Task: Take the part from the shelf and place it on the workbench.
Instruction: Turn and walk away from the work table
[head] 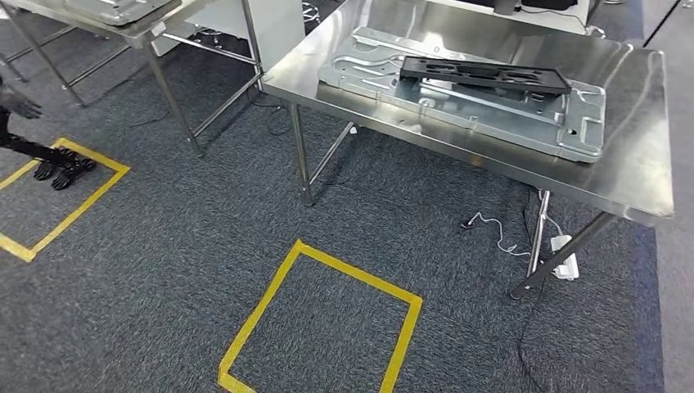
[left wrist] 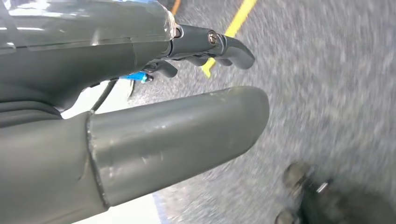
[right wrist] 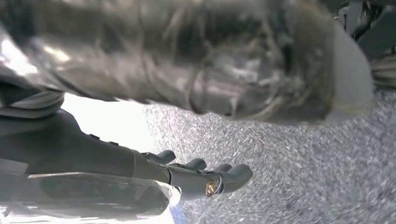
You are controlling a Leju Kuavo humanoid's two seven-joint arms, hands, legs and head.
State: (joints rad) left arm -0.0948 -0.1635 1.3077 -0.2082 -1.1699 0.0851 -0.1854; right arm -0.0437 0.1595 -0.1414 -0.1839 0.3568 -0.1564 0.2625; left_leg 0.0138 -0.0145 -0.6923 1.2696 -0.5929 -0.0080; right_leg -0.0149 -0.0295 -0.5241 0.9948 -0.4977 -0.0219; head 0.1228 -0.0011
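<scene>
A long flat black part point(head: 483, 75) lies on a ribbed galvanised sheet point(head: 524, 123), which rests on the steel workbench point(head: 638, 180) at the upper right of the head view. My left hand point(left wrist: 154, 116) hangs over grey carpet, thumb and dark fingers point(left wrist: 233, 49) spread apart with nothing between them. My right hand point(right wrist: 140, 172) also hangs above the carpet. Its fingers point(right wrist: 233, 175) are stretched out, and the blurred thumb point(right wrist: 233, 60) stands well away from them. It holds nothing.
A second steel table point(head: 139, 33) stands at the upper left. Yellow tape squares mark the carpet at the centre point(head: 327, 262) and the left point(head: 98, 188). The dark hand and feet of another robot are at the left edge. A cable and power strip point(head: 566, 258) lie under the workbench.
</scene>
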